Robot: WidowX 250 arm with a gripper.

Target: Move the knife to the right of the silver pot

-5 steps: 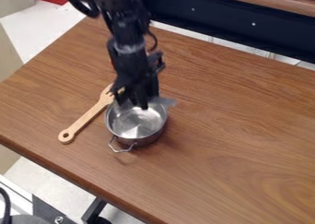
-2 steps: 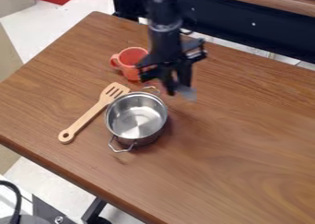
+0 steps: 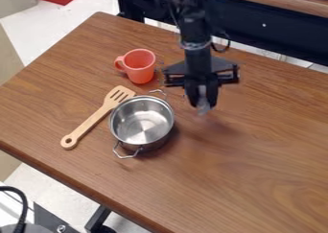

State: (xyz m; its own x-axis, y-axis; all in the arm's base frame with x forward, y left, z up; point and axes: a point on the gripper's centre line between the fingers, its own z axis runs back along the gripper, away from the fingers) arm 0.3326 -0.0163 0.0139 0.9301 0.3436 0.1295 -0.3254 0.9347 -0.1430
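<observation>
The gripper (image 3: 204,104) hung over the surface (image 3: 256,155), its jaws closed on the knife (image 3: 203,108), one end of which projected below them. The knife was positioned to the upper right of the pot (image 3: 154,145), apart from it. The spatula (image 3: 96,116) lay left of the pot; the mug (image 3: 140,70) stood upright beyond.

A glossy coral-red mug (image 3: 142,73) is standing upright toward 11 o'clock on the brown wood-grain tabletop (image 3: 256,145), its handle pointing to 9. A pale wooden slotted spatula (image 3: 95,119) is lying toward 9 o'clock, its handle pointing to 7.
</observation>
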